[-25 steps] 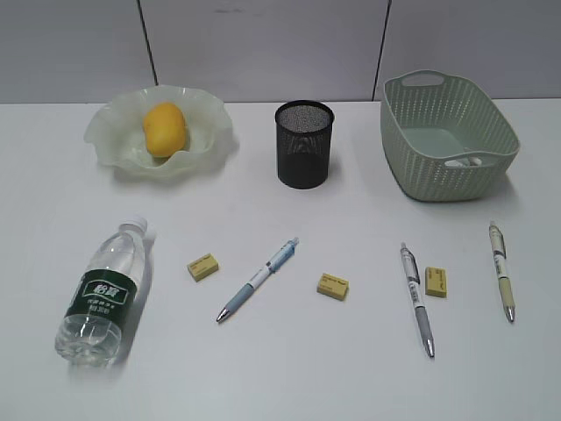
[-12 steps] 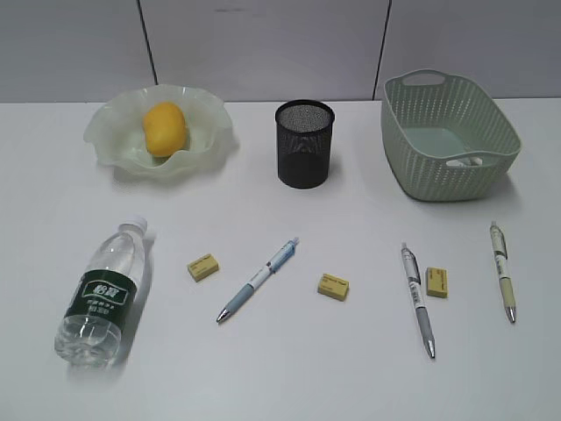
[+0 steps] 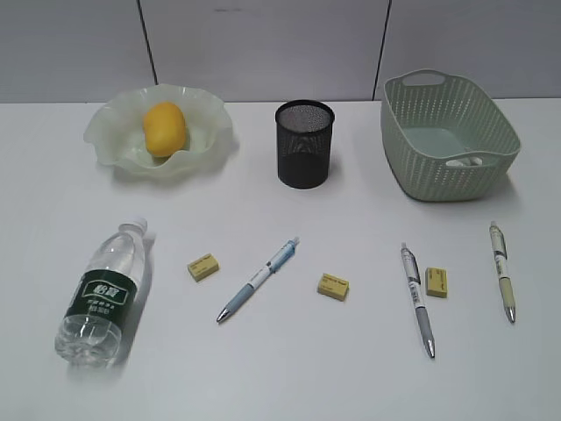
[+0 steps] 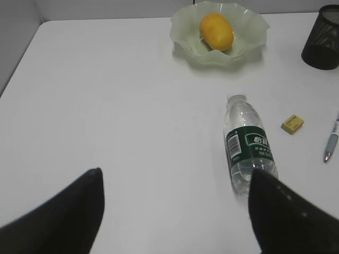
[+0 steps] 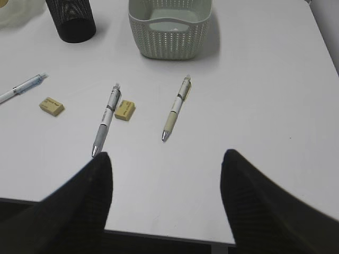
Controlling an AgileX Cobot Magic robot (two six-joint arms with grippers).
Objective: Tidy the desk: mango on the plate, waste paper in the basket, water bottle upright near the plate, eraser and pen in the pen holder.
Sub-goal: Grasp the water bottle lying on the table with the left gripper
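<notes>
The mango (image 3: 165,128) lies in the plate (image 3: 112,140) at the back left. On its side at the front left lies the water bottle (image 3: 101,294), cap pointing away. Three pens (image 3: 259,279) (image 3: 417,298) (image 3: 501,270) and three erasers (image 3: 202,267) (image 3: 333,286) (image 3: 436,281) are spread across the front. The pen holder (image 3: 304,145) stands at the back centre and the basket (image 3: 447,136) at the back right. A white bit (image 3: 472,160) shows at its near handle; I cannot tell if it is the waste paper. My left gripper (image 4: 177,174) stands open, left of the bottle (image 4: 248,151). Over the table's front edge, my right gripper (image 5: 167,156) stands open, short of the pens (image 5: 106,119).
The table's near edge (image 5: 159,233) runs just under my right gripper. A grey wall stands behind the table. Neither arm shows in the exterior view.
</notes>
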